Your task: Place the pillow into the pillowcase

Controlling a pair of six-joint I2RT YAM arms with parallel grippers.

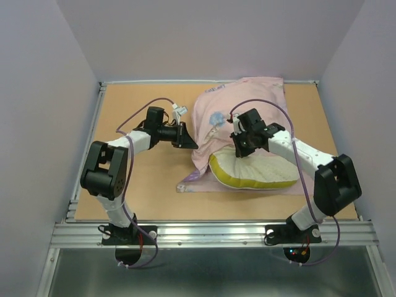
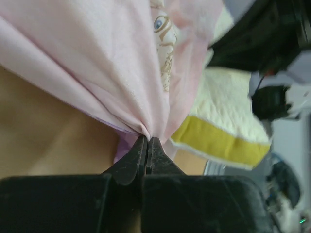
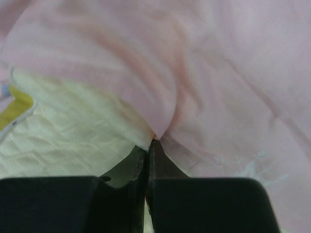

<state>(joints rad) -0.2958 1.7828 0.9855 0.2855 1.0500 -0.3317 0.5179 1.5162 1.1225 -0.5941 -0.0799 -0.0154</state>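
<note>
Currently left gripper (image 2: 147,141) is clamped on a pillowcase (image 2: 121,73) fold, right gripper (image 3: 150,144) clamped on it too; pillow (image 1: 260,172) pokes out lower right of centre, top view.

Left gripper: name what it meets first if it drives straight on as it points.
The pillowcase: the left gripper is shut on its bunched fold. Behind that probably the pillow, depth unclear.

Matt pink cloth pillowcase (image 1: 238,108), quilted pillow (image 1: 260,170)
</note>
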